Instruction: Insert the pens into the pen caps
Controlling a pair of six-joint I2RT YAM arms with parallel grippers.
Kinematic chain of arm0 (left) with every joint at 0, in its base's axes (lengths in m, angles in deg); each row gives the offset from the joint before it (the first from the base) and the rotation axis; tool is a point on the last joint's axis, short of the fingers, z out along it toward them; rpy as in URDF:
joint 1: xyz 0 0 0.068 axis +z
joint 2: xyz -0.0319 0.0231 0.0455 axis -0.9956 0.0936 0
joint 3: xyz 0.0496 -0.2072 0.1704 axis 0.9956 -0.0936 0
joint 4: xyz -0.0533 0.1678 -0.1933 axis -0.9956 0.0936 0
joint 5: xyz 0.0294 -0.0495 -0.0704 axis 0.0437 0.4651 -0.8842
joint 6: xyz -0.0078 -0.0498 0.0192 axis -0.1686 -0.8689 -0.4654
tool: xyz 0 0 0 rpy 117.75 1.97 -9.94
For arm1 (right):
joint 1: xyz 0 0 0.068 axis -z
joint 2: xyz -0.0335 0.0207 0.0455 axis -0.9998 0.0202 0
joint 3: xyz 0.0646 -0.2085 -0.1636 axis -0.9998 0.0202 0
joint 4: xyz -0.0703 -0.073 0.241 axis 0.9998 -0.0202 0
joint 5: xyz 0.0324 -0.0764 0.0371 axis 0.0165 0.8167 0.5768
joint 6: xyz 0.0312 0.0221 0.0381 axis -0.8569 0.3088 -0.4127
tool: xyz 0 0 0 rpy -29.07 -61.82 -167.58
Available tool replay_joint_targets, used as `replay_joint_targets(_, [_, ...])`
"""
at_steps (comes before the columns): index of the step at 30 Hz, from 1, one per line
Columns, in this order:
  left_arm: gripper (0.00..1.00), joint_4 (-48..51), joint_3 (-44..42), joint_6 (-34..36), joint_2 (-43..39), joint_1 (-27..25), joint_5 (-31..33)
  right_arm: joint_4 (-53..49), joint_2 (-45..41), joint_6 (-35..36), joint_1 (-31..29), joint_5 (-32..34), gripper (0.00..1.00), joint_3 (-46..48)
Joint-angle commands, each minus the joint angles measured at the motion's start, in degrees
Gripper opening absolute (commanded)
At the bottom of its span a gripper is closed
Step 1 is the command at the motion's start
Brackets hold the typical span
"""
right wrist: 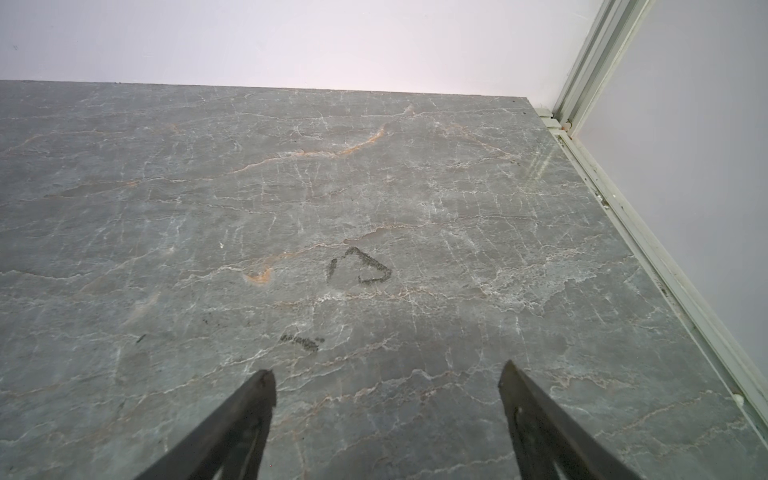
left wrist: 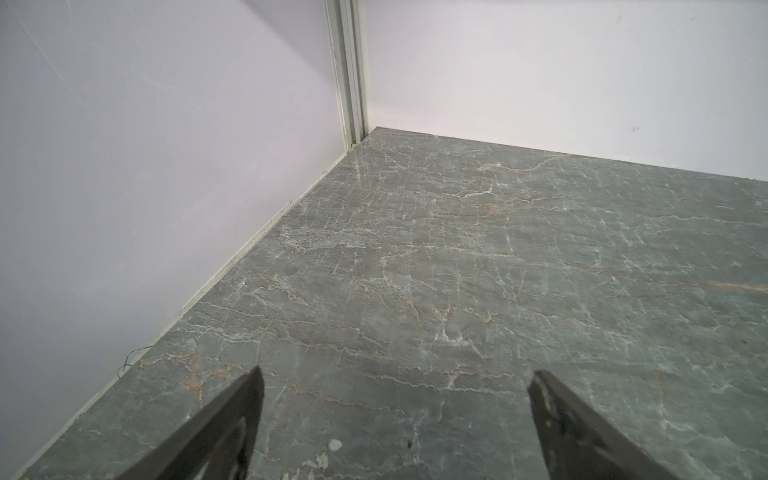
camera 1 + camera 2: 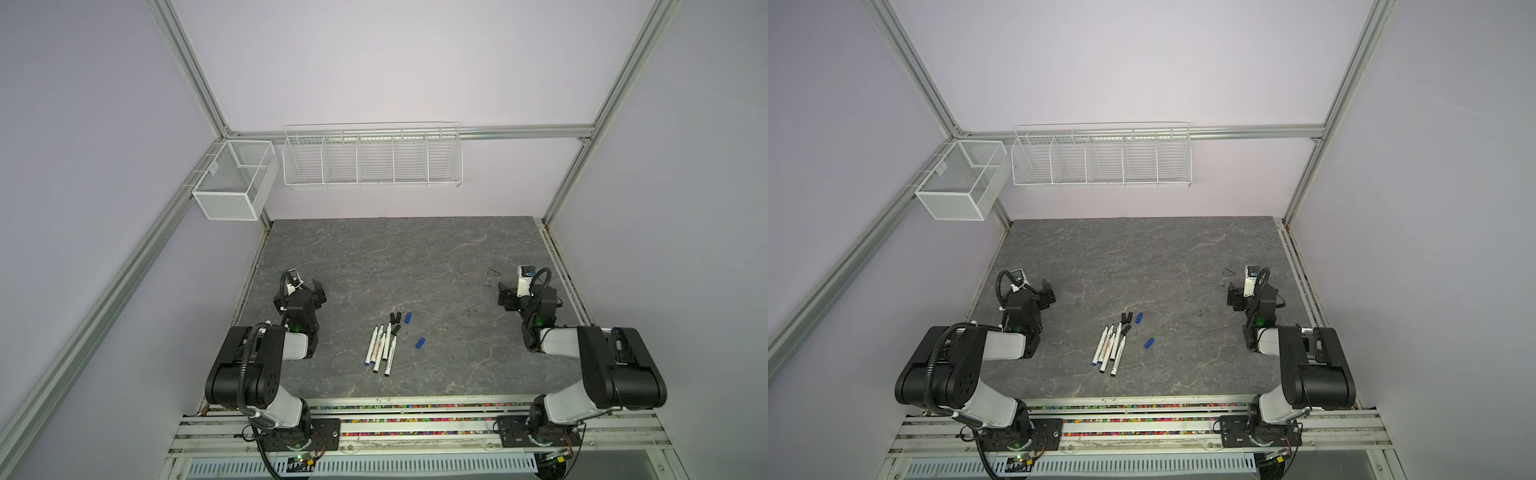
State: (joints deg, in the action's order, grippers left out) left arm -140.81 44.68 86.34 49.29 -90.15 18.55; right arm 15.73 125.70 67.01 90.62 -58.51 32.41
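A white mesh box (image 3: 232,183) hangs on the left wall and a white wire rack (image 3: 372,156) with five compartments hangs on the back wall. Through the wires of both, only the walls show.

The five pens (image 3: 379,349) lie on the grey marbled desk (image 3: 415,257), in its middle toward the front. They are bunched nearly parallel, with their near ends fanned slightly apart. Two of those near ends are blue. The black caps (image 3: 392,318) sit at the pens' far ends: two side by side, and the third just beside the pen tips. Whether it touches them cannot be told. One blue cap (image 3: 408,318) lies next to the pair of black ones. The other blue cap (image 3: 420,343) lies alone to the right of the pens.

The left fingers (image 2: 245,407) are spread wide and hold nothing, low over bare desk near the left wall. The right fingers (image 1: 257,399) are also spread and hold nothing, near the right edge. Dark scribbles (image 1: 361,268) mark the desk ahead of them. Open desk lies between each arm and the pens.

Both wrist views take in only desk, walls and frame posts, and the fingers are cut off at the picture edge. The print on the pen barrels is too small to read.
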Motion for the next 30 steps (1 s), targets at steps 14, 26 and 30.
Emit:
replay_joint_targets(14, [1.00,57.98,29.39,-12.76,-14.26,-13.32,1.77,-45.68,-22.45,-17.15,-12.17,10.47,0.94,-22.29])
replay_joint_targets(26, [0.98,74.46,21.57,-28.44,-16.12,-39.04,-0.85,-52.04,-19.74,-17.91,-26.17,9.43,0.90,-24.48])
replay_joint_targets(30, [0.96,75.55,18.70,-29.08,-18.37,-39.04,-6.59,-52.87,-16.81,-16.51,-27.38,8.61,0.92,-27.21])
